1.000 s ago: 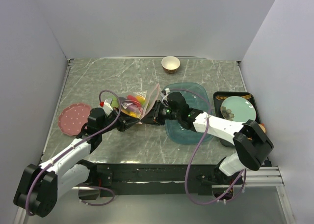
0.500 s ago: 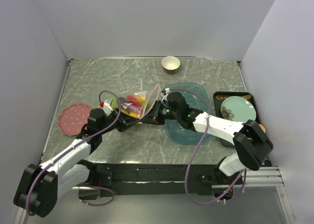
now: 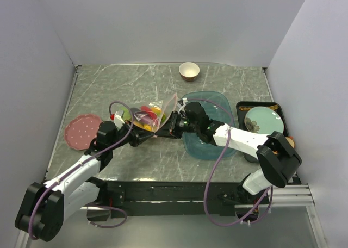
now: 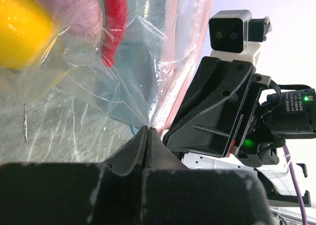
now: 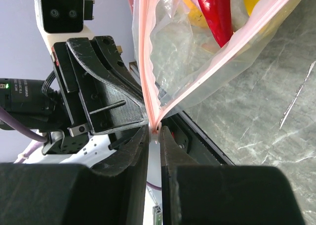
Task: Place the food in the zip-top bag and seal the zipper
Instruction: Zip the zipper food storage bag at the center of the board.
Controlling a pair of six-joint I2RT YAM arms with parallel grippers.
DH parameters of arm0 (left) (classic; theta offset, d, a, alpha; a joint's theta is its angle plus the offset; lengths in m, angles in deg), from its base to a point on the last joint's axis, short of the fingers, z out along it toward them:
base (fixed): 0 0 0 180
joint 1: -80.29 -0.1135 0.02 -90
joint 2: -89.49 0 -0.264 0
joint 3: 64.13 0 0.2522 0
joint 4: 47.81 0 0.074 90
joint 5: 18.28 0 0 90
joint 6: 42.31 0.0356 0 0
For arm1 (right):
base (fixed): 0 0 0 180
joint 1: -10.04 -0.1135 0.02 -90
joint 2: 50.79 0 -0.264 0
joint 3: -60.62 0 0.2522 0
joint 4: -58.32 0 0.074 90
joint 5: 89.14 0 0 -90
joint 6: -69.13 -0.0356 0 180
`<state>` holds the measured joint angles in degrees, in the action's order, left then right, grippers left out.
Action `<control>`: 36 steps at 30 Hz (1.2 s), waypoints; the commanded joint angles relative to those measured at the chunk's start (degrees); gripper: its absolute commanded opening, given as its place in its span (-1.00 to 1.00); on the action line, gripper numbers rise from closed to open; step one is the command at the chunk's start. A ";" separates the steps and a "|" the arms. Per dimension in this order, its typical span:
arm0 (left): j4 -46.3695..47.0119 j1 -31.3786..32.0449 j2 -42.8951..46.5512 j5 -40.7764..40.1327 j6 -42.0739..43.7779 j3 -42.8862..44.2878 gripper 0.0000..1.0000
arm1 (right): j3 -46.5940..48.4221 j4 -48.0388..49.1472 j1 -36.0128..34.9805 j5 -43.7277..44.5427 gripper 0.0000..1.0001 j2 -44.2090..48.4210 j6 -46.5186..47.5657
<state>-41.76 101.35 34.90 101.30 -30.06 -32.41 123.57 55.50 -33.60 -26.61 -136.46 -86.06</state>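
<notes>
On the marble table [image 3: 109, 90], the teal tray [image 3: 217, 104] sits at 3 o'clock of the zip-top bag [image 3: 155, 115], which lies near the middle. Over the last second the bag and both arms have barely shifted, so you are holding, not yet sliding.

Your left gripper [image 4: 148, 131], reaching in from 8 o'clock, has its fingers pressed together on the bag's clear film at the 6 o'clock corner. Your right gripper [image 5: 154, 129], coming from 4 o'clock, pinches the zipper [image 5: 143, 62] at that same corner. Above the pinch the two pink strips spread apart, so I judge the seal is only started.

The red chili [image 5: 215, 13] and lemon [image 4: 19, 32] are inside. The small red piece [image 3: 112, 117] at the bag's 9 o'clock is part of your left gripper.
</notes>
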 commanded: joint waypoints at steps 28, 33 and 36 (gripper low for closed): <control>0.49 0.03 2.47 1.88 2.17 -0.20 -0.98 | -0.15 4.71 2.94 4.96 -0.79 1.29 -1.26; -0.04 0.03 2.47 1.88 2.26 -0.38 -0.98 | 0.03 4.35 3.65 5.05 -0.79 1.21 -0.99; -0.48 0.03 2.47 2.15 2.52 -0.29 -0.98 | 0.21 4.35 4.00 5.05 -0.79 1.21 -0.82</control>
<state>-42.59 101.22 36.59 100.80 -29.39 -32.41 123.42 57.05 -31.41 -24.88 -136.43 -87.43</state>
